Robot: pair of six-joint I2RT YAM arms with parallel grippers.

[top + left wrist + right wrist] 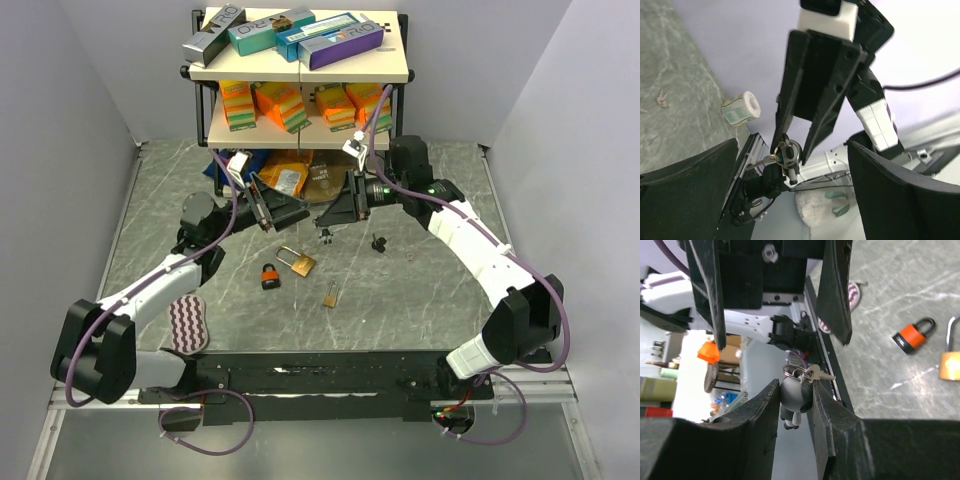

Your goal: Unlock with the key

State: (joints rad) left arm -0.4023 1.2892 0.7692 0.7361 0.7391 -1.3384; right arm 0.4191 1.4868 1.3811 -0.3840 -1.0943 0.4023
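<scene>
White arms (470, 235) with black joints (525, 315), purple cables (566, 330) and black hands (262, 205).

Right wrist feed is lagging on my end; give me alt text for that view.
The right gripper pinches a grey key fob, its ring and silver key showing above the jaws. The open left gripper faces it at the top of the view; an orange padlock and a brass padlock lie on the table at right.

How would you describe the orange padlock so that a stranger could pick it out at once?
Look at the marble table, near its middle. A brass padlock lies there, and the orange padlock sits just left of it. It is smaller, with an orange-and-black body and a black shackle, while its neighbour is gold-coloured.
</scene>
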